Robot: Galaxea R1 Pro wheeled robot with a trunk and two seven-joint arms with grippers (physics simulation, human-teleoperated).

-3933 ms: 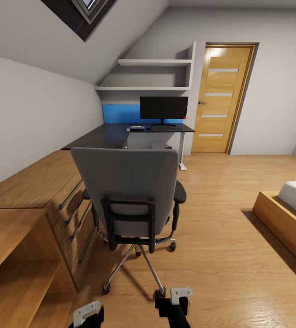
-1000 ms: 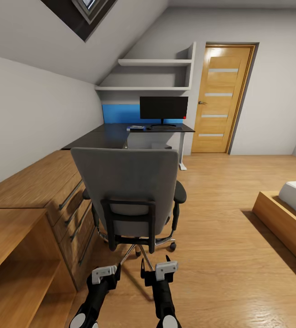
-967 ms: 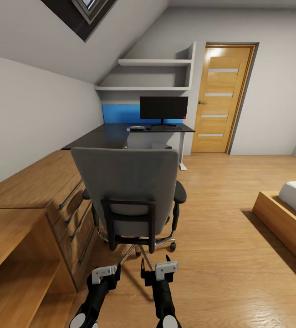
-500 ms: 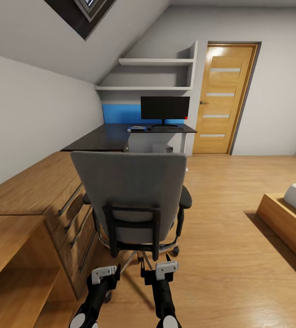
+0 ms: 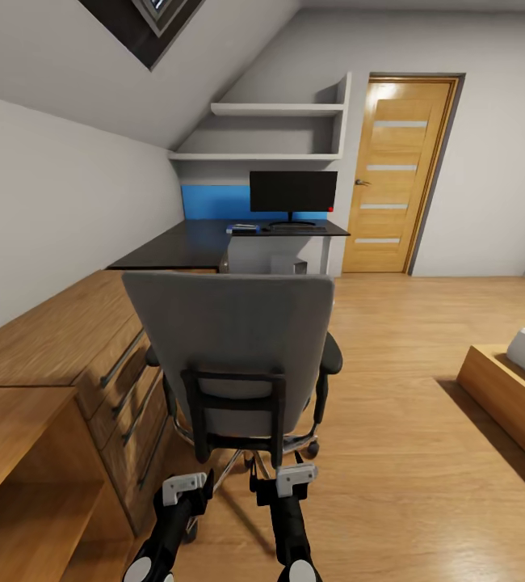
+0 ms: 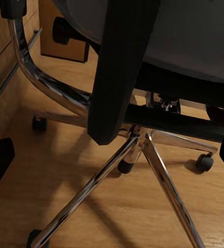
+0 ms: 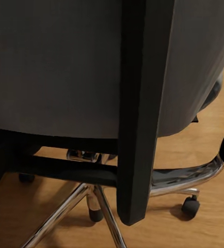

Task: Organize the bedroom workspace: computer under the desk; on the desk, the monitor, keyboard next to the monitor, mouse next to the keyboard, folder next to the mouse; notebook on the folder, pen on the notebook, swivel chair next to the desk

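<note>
The robot has rolled closer to the swivel chair (image 5: pixel 234 356): its grey back now looms larger in the head view than a moment ago, and the lower end of the white desk leg that showed beyond it is now hidden. Both arms, raised a few seconds back, stay level behind the chair's black back frame. The left gripper (image 5: pixel 184 485) sits at about 7 o'clock from the chair, the right gripper (image 5: pixel 295 477) at about 5 o'clock; both look spread, holding nothing, with the frame bar close ahead in each wrist view.

The chair stands well short of the desk (image 5: pixel 214 240), which lies at 12 o'clock beyond it. On the desk the monitor (image 5: pixel 293 191) stands at the far end, with the keyboard (image 5: pixel 298 229) at its foot and a small flat stack (image 5: pixel 244 229) just beside — too small to identify. The computer (image 5: pixel 288 264) shows under the desk.

I judge the approach means a push on the chair comes next — it has not yet reached the desk.
</note>
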